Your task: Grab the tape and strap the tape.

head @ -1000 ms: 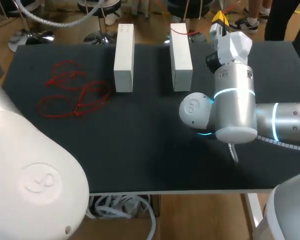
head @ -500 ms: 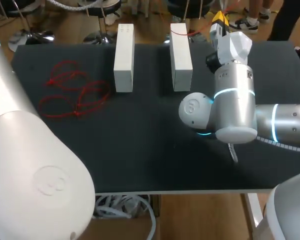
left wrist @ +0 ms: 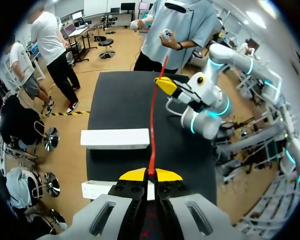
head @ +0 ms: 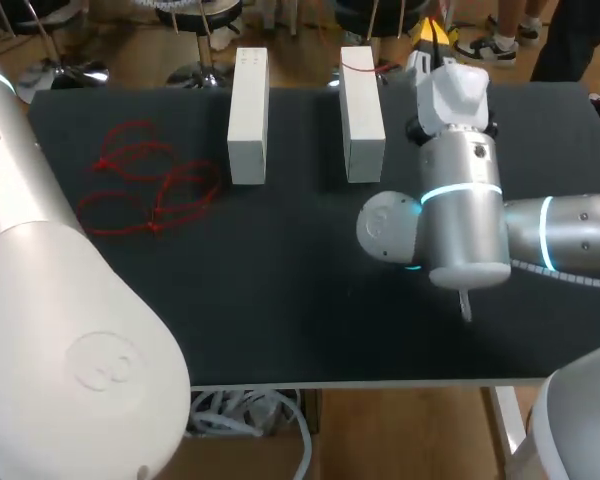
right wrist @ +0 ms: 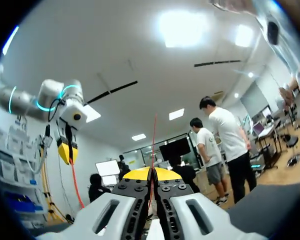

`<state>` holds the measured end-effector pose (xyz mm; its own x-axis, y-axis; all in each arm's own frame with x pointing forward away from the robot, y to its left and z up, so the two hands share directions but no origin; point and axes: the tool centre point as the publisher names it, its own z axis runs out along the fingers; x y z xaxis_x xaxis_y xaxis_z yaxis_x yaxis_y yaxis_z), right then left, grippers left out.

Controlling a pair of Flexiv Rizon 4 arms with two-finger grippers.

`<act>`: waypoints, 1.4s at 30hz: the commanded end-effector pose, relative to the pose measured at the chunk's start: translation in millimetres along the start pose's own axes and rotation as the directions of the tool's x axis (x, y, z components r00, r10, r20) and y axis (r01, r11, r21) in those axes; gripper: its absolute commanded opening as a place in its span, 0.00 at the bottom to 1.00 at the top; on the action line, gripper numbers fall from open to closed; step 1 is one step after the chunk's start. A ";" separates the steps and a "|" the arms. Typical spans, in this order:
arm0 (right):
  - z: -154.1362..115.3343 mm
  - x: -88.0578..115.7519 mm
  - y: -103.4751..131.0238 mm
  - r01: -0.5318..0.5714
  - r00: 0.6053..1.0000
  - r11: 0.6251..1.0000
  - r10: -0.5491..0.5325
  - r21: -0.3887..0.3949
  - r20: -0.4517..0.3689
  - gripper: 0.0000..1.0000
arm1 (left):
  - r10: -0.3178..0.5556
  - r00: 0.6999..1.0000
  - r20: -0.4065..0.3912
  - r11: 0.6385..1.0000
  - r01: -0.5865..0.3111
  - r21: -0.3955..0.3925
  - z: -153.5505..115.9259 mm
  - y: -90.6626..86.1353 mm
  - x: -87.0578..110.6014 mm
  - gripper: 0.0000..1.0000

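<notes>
Left wrist view: left gripper (left wrist: 150, 174) fingers closed on red tape (left wrist: 152, 130), held above the table (left wrist: 115, 95). Long axis runs straight ahead toward right gripper (right wrist: 153, 173), fingers likewise pinched shut on it.

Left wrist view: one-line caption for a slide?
Left end effector grips red tape above two white blocks, right arm beyond.

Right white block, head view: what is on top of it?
A thin red strand crosses the far end of the right white block; the rest of its top is bare. Whether the strand rests on it or hangs above cannot be told.
</notes>
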<state>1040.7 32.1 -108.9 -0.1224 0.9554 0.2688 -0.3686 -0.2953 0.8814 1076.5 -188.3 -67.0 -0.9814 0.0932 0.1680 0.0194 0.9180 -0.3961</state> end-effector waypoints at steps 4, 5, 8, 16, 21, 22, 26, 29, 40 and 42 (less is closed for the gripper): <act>1.1 8.9 11.2 0.295 0.952 0.950 -0.301 0.102 0.051 0.00 | -0.001 1.000 -0.003 1.000 0.001 -0.007 -1.4 -1.5 -1.0 0.00; 1.1 8.9 11.2 0.295 0.952 0.950 -0.301 0.102 0.051 0.00 | -0.001 1.000 -0.003 1.000 0.001 -0.007 -1.4 -1.5 -1.0 0.00; 1.1 8.9 11.2 0.295 0.952 0.950 -0.301 0.102 0.051 0.00 | -0.001 1.000 -0.003 1.000 0.001 -0.007 -1.4 -1.5 -1.0 0.00; 5.7 49.8 12.2 0.625 0.731 0.729 -0.672 0.279 0.118 0.00 | -0.001 1.000 -0.003 1.000 0.001 -0.007 -1.4 -1.5 -1.0 0.00; 17.3 69.6 11.2 0.755 0.545 0.536 -0.834 0.378 0.094 0.00 | -0.001 1.000 -0.003 1.000 0.001 -0.007 -1.4 -1.5 -1.0 0.00; 19.7 70.5 11.6 0.764 0.528 0.511 -0.846 0.394 0.076 0.00 | -0.001 1.000 -0.003 1.000 0.001 -0.007 -1.4 -1.5 -1.0 0.00; 25.8 74.7 11.6 0.817 0.421 0.408 -0.905 0.407 0.063 0.00 | -0.001 1.000 -0.003 1.000 0.001 -0.007 -1.4 -1.5 -1.0 0.00; 28.8 77.5 9.7 0.848 0.345 0.335 -0.937 0.411 0.050 0.00 | -0.001 1.000 -0.003 1.000 0.001 -0.007 -1.4 -1.5 -1.0 0.00; 38.9 81.7 15.7 0.957 0.082 0.061 -0.995 0.283 -0.064 0.00 | -0.001 1.000 -0.003 1.000 0.001 -0.007 -1.4 -1.5 -1.0 0.00; 39.4 81.4 18.2 0.969 0.059 0.037 -0.995 0.245 -0.082 0.00 | -0.001 1.000 -0.003 1.000 0.001 -0.007 -1.4 -1.5 -1.0 0.00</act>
<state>1058.2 100.5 -58.2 0.3021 0.5981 -0.7423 0.0786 0.7604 0.6447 1077.3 -188.7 -66.7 -0.9812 0.0940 0.1683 0.0205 0.9189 -0.3939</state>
